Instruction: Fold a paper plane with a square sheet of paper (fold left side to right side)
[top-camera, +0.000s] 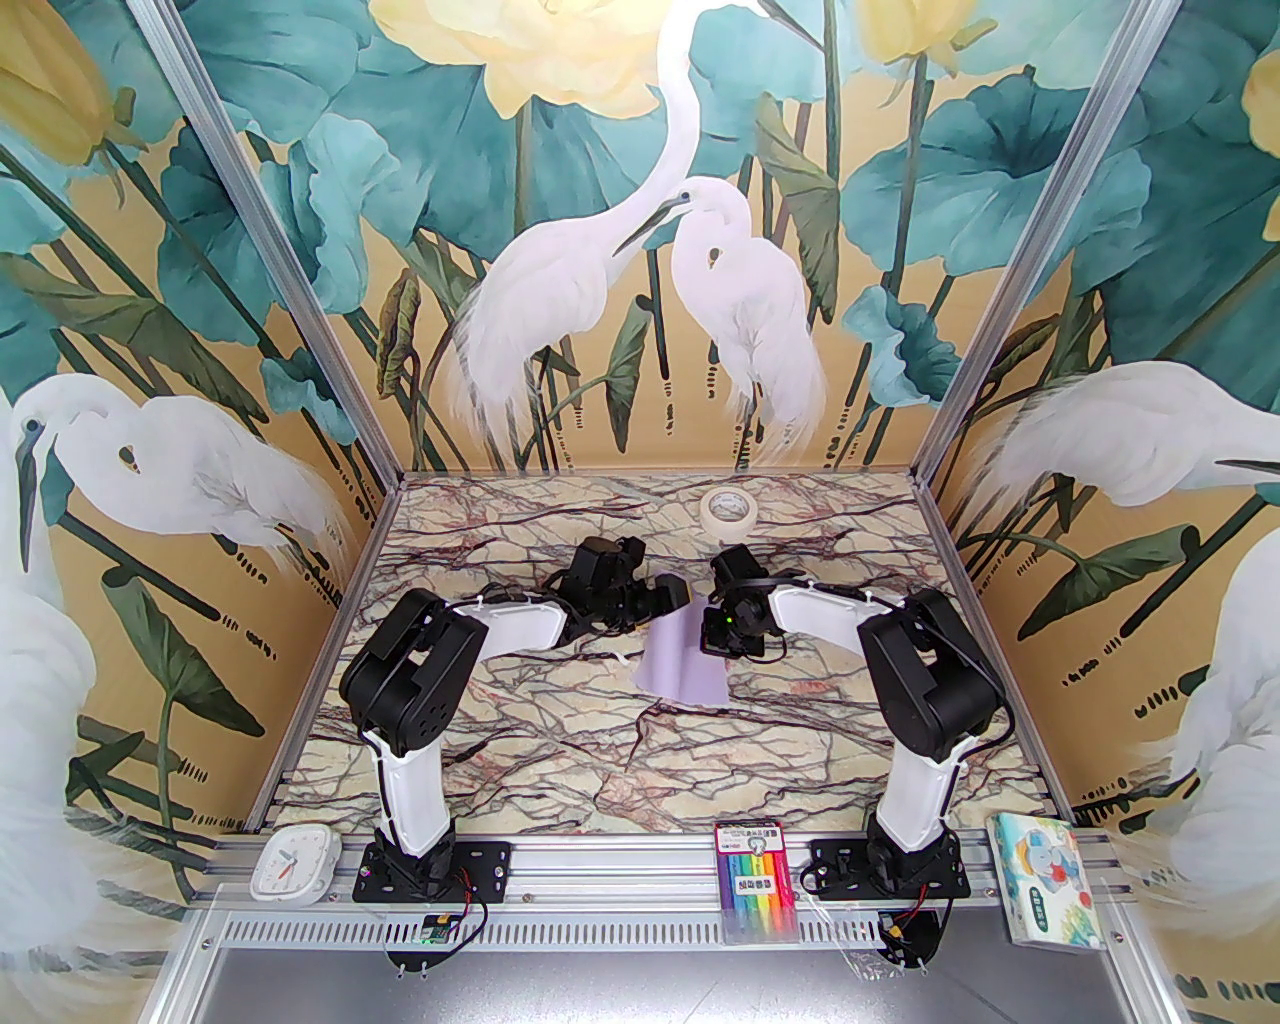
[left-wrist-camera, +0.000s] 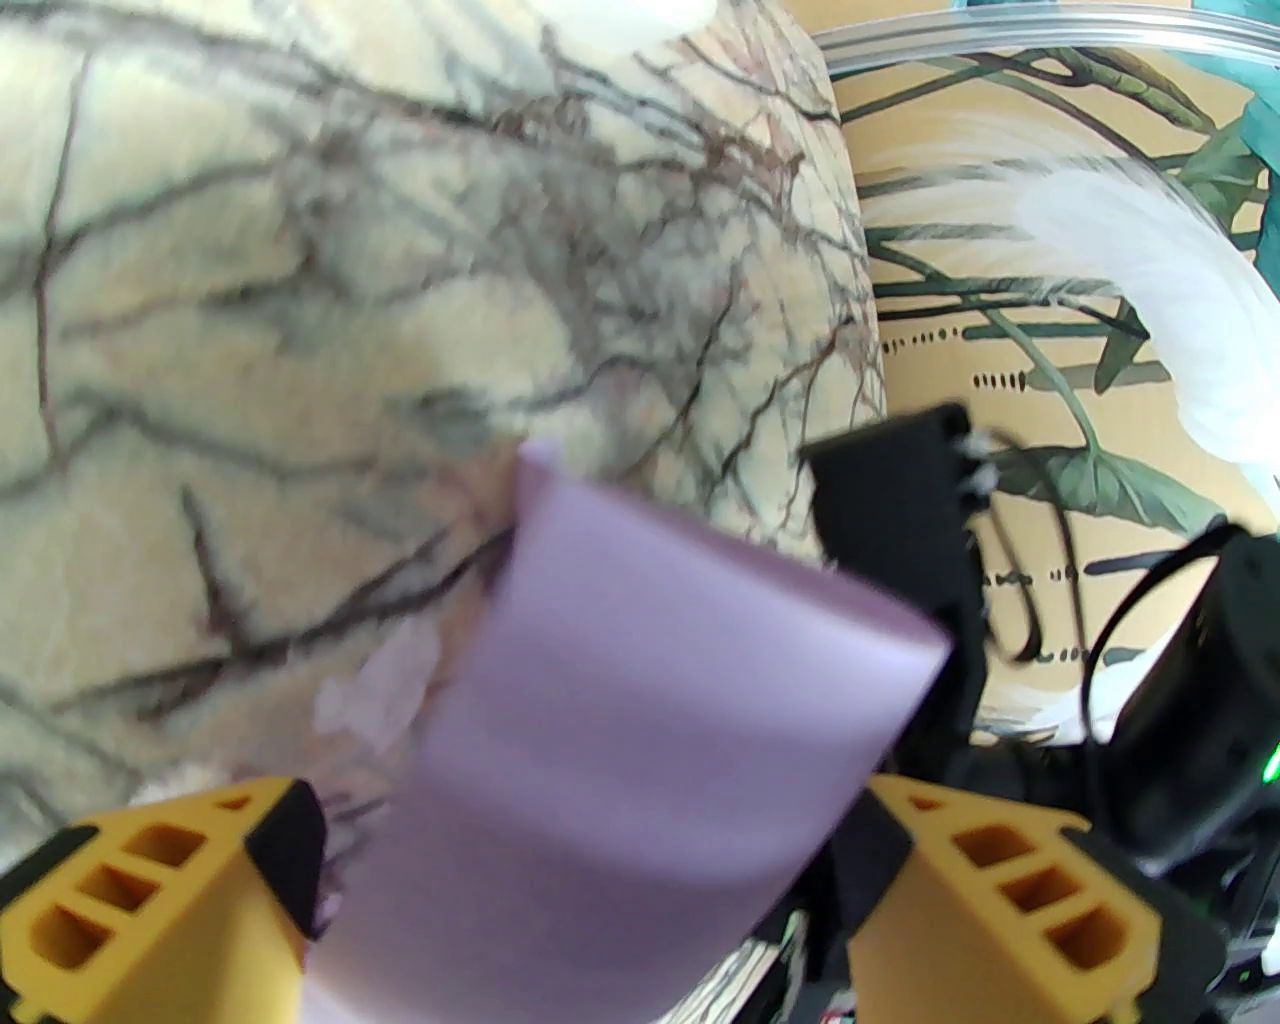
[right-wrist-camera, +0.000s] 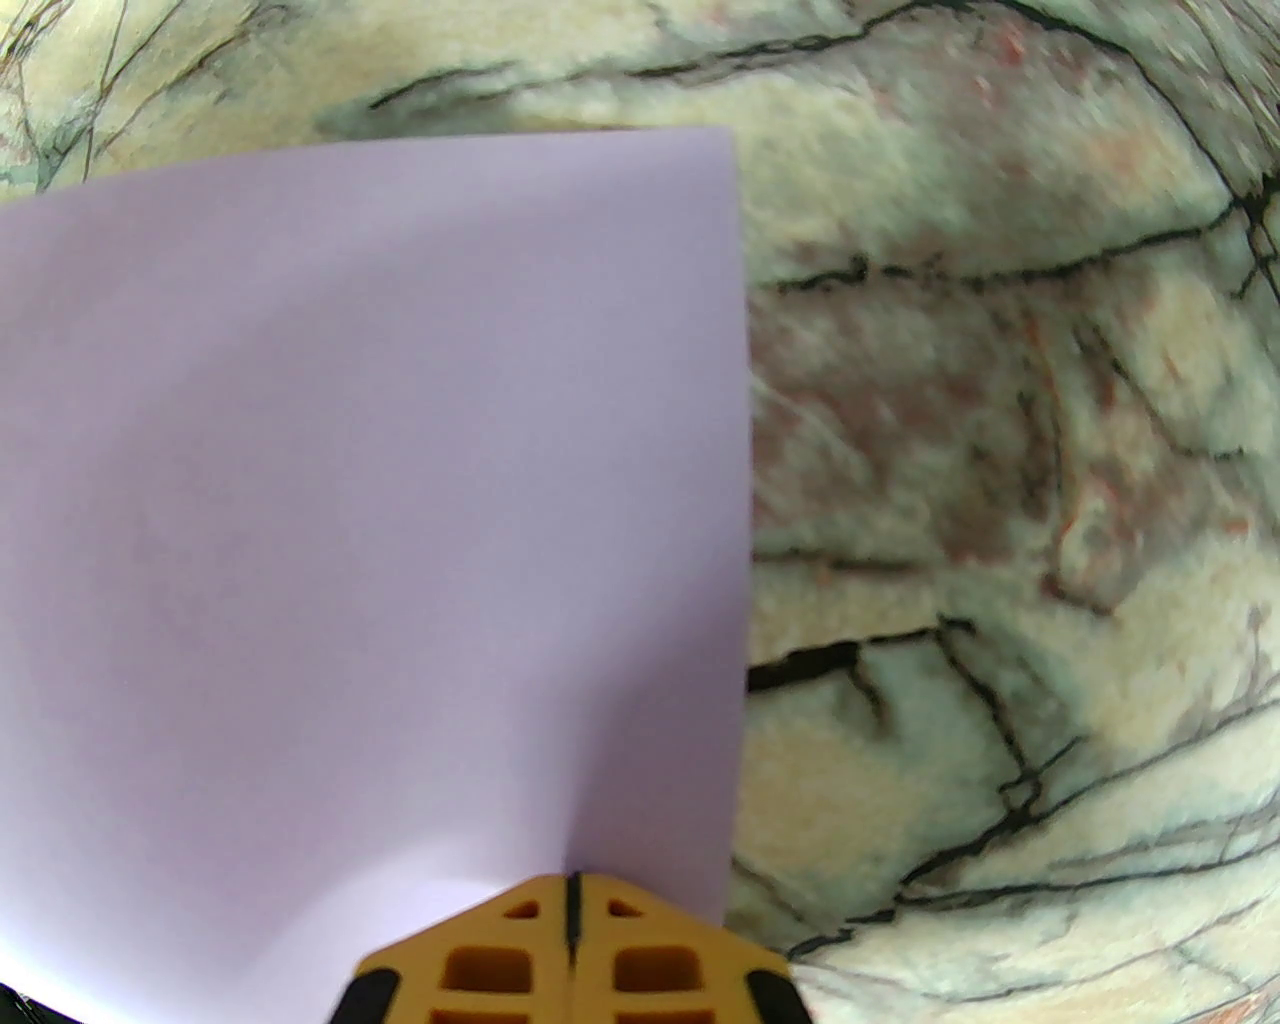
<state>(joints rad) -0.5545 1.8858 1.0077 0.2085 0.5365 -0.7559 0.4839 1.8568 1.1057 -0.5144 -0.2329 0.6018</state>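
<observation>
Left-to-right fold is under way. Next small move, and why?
Probably nudge the left end effector rightward, carrying the raised left side of the sheet toward its right edge. The sheet arches up between its spread fingers, not yet folded over, while the shut right end effector sits at the right edge, seemingly pinning it.

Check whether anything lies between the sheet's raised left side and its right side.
The square sheet of paper is bare on top, but the right pincer, shut on its edge, sits where the raised side would probably land.
</observation>
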